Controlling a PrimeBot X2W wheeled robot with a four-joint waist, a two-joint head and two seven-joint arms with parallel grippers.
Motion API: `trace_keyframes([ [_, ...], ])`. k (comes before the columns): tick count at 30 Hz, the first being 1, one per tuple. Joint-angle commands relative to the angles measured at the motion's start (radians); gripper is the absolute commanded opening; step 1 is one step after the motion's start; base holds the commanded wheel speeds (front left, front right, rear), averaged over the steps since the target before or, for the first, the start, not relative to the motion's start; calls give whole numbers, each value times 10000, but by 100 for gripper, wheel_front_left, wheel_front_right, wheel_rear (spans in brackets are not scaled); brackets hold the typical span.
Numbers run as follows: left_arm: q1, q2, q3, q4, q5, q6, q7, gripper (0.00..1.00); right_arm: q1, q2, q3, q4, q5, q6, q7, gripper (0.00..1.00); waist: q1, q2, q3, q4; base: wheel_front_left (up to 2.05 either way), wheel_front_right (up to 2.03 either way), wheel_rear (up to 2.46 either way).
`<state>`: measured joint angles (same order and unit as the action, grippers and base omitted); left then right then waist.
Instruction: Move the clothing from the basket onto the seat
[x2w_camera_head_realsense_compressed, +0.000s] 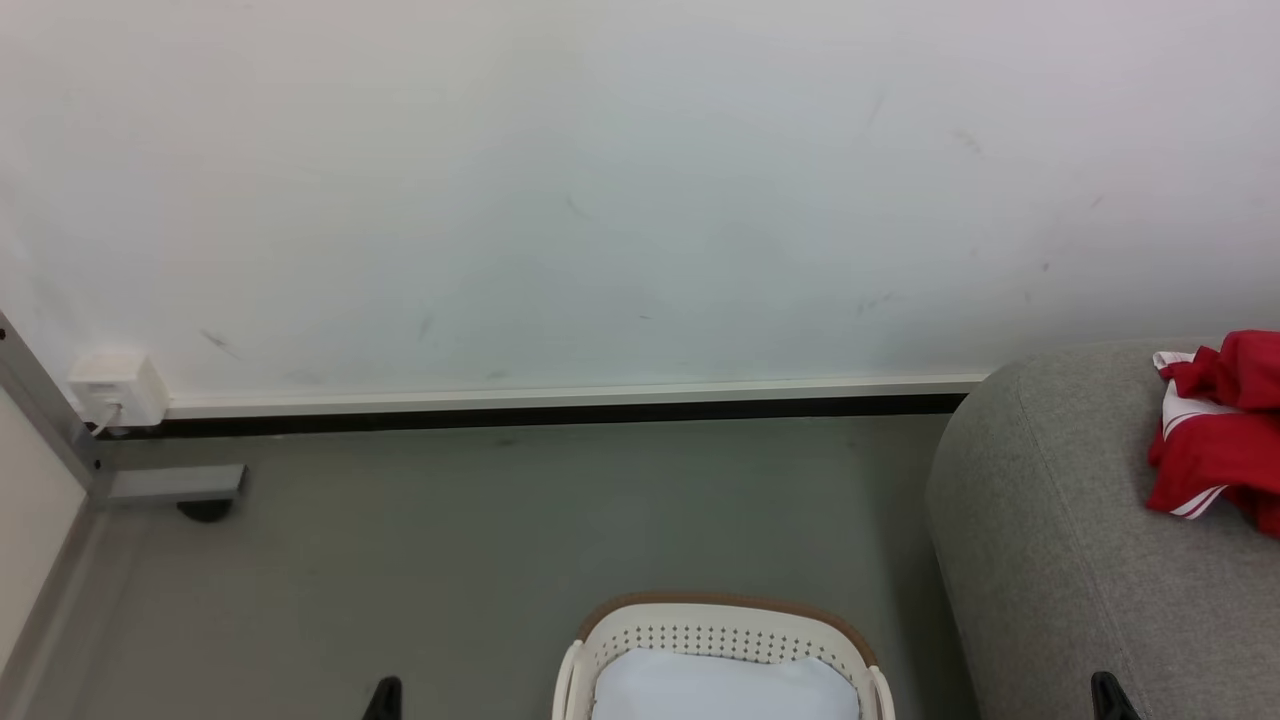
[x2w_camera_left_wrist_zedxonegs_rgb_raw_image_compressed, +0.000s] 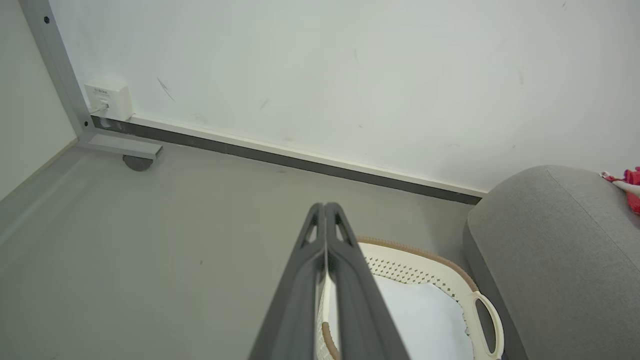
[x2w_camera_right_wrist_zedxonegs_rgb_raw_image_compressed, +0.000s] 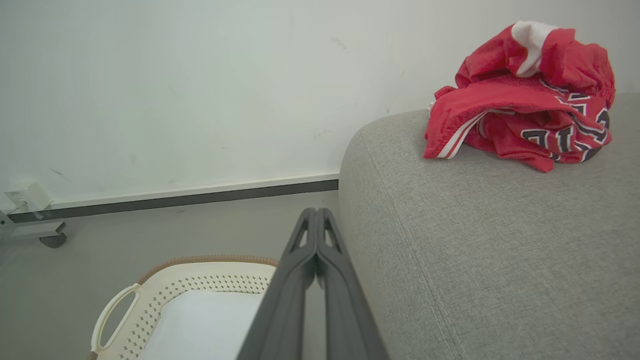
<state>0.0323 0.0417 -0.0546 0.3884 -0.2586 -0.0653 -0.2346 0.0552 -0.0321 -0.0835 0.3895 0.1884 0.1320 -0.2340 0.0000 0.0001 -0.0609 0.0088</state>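
Closed on nothing, the left gripper (x2w_camera_left_wrist_zedxonegs_rgb_raw_image_compressed: 325, 209) and the right gripper (x2w_camera_right_wrist_zedxonegs_rgb_raw_image_compressed: 316, 214) each show dark fingers pressed together. The red and white sports garment (x2w_camera_right_wrist_zedxonegs_rgb_raw_image_compressed: 520, 100) lies crumpled on the grey sofa (x2w_camera_right_wrist_zedxonegs_rgb_raw_image_compressed: 475, 250), beside the laundry basket (x2w_camera_head_realsense_compressed: 720, 625), which holds a white cushion (x2w_camera_head_realsense_compressed: 720, 690).

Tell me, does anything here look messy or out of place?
Only small things: the clothing lies in a crumpled heap on the seat, not folded, near its rounded end. The pale wall carries a few dark scuffs. The basket stands upright.
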Motion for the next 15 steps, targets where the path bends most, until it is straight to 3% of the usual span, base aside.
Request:
trace_keyframes([
  [1,-238,24,107,-169,-486,-41,111,0,-268,-63,-68,-168,499,-1,95,0,0,-1,8,-2,0,0,0],
  [15,-458,39,373,-458,-2968,-164,713,0,-515,-93,-59,-475,3121,-4,684,0,0,-1,79,-12,0,0,0],
])
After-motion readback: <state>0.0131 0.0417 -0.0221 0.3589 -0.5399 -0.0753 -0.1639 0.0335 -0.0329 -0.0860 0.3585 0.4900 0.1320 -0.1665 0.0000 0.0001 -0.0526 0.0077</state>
